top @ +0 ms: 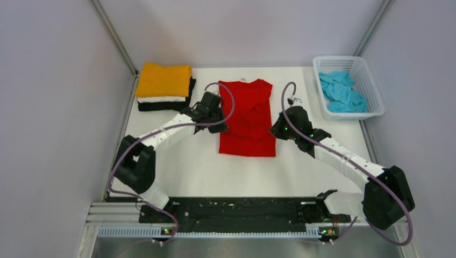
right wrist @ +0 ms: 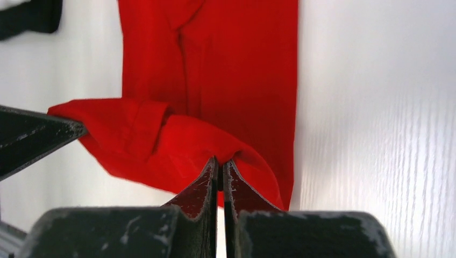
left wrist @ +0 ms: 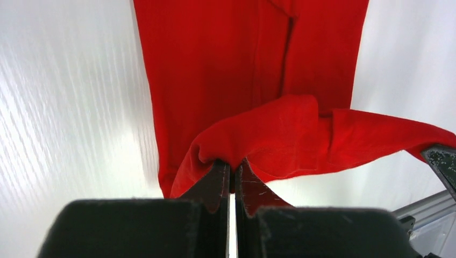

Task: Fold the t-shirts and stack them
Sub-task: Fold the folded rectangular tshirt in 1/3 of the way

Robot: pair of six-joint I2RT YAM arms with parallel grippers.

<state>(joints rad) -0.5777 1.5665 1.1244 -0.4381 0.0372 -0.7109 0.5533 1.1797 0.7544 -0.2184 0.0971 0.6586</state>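
Note:
A bright red t-shirt [top: 244,141] lies lengthwise in the middle of the white table, its sides folded in. My left gripper [top: 219,119] is at its left edge, shut on a raised fold of red cloth [left wrist: 258,134]. My right gripper [top: 278,129] is at the right edge, shut on another raised fold [right wrist: 204,145]. The cloth between them is lifted and rumpled. At the far left, folded orange-yellow [top: 164,79], white [top: 161,99] and black [top: 161,106] shirts sit stacked. A light blue shirt [top: 341,94] lies crumpled in the basket.
The white lattice basket [top: 355,114] stands at the far right corner of the table. Grey walls close in both sides. A metal rail [top: 215,231] runs along the near edge between the arm bases.

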